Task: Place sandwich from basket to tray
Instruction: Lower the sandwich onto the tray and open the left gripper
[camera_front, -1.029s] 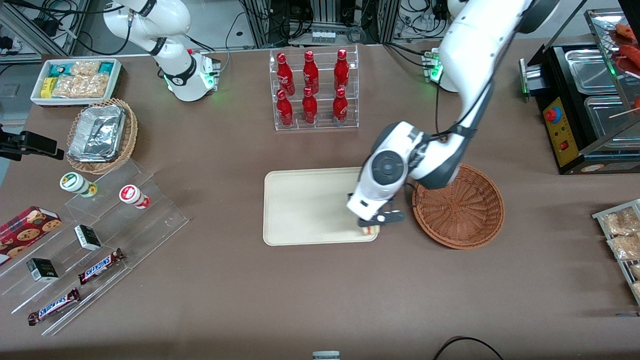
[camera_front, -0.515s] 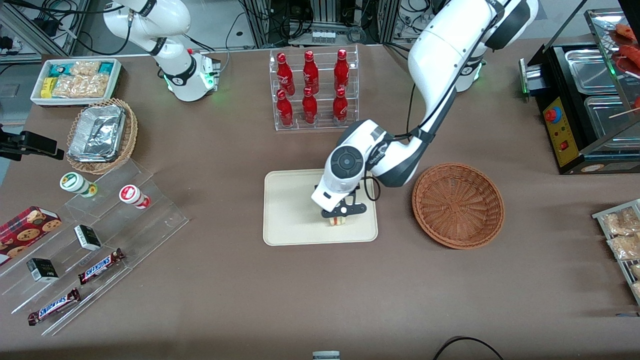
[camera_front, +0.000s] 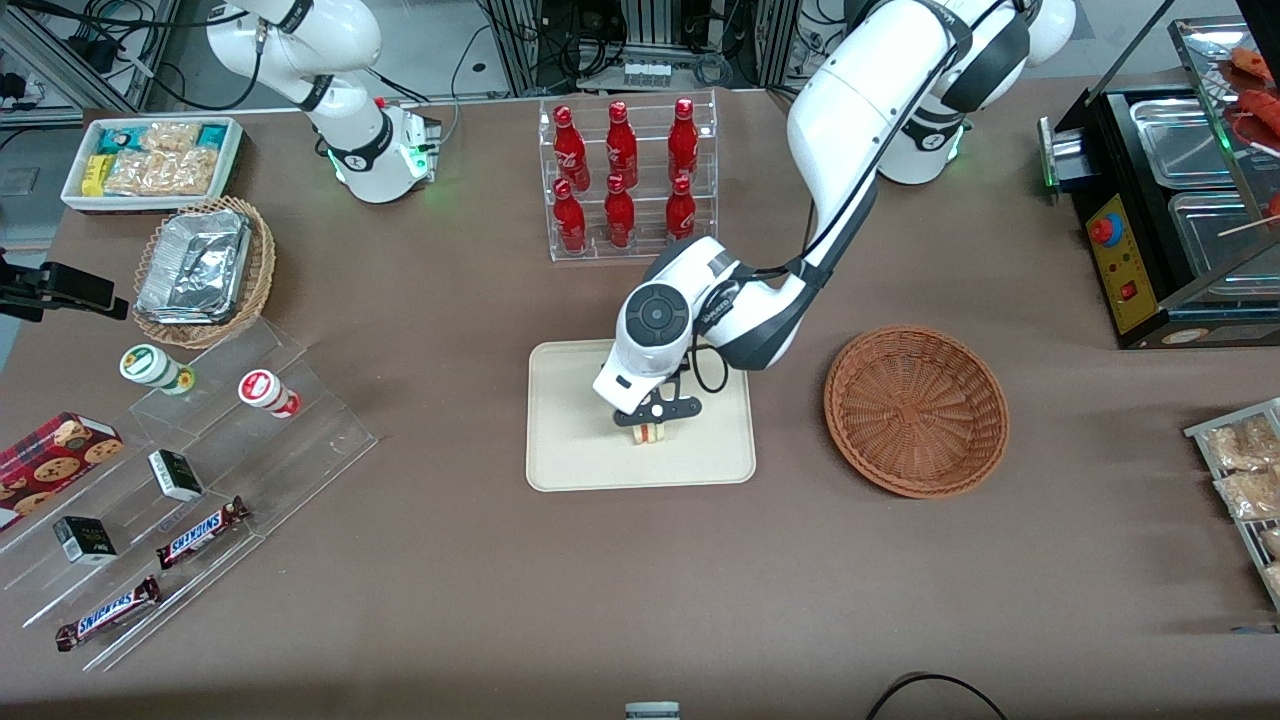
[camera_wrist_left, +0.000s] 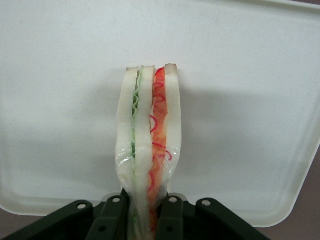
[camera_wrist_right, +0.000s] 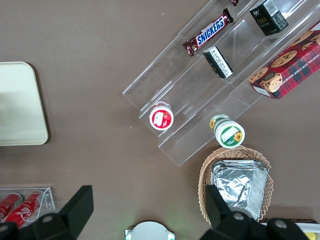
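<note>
My left arm's gripper (camera_front: 651, 428) is shut on the sandwich (camera_front: 651, 434) and holds it over the middle of the cream tray (camera_front: 570, 445). In the left wrist view the sandwich (camera_wrist_left: 148, 150), white bread with green and red filling under clear wrap, stands on edge between the two black fingers (camera_wrist_left: 171, 220), with the tray (camera_wrist_left: 240, 100) under it. I cannot tell whether it touches the tray. The reddish-brown wicker basket (camera_front: 915, 410) stands beside the tray toward the working arm's end and holds nothing.
A clear rack of red bottles (camera_front: 625, 180) stands farther from the front camera than the tray. A tan basket of foil containers (camera_front: 205, 270), a white snack bin (camera_front: 155, 160) and acrylic steps with snack bars (camera_front: 190, 470) lie toward the parked arm's end. A black food warmer (camera_front: 1170, 200) stands past the basket.
My gripper has carried the sandwich from the tray's corner nearest the basket toward the tray's middle, moving away from the basket. The basket and tray have not moved.
</note>
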